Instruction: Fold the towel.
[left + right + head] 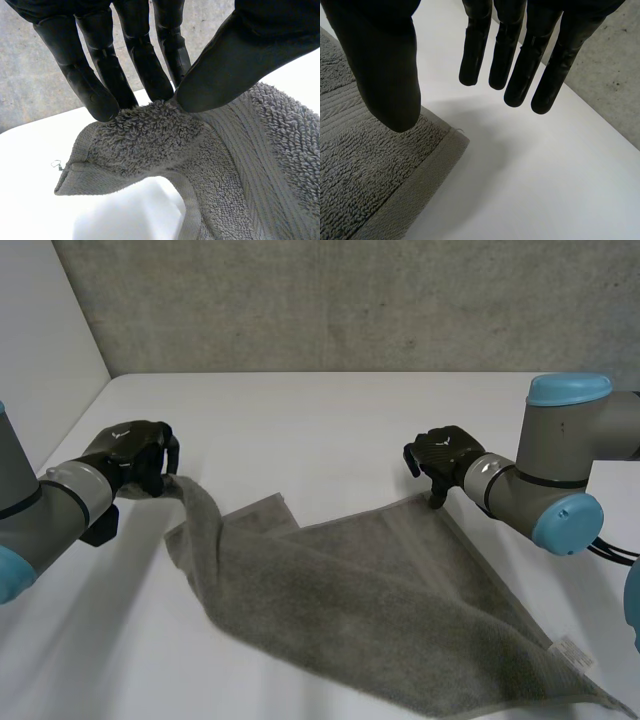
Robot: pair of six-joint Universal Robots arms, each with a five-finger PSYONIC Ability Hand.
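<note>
- On the white table (300,410) lay the grey towel (400,610), spread at a slant, its near end trailing toward the robot's right side.
- Its left hand (135,455) had one corner pinched between thumb and fingers (95,90) and held clear of the table. The cloth sloped down from that grip to the flat part.
- Across from it, the right hand (447,455) was wide and held nothing, fingers straight. It was poised just above the far corner (440,140) on its side, thumb over the cloth and fingers over bare table. I could not tell whether it touched.
- I took this for the grasping step before the first fold, with one corner secured and the other not yet.
- Next, I reckoned, the right hand had to drop and close on the hem. After that both corners wanted carrying over together, level, so the towel would not bunch.
</note>
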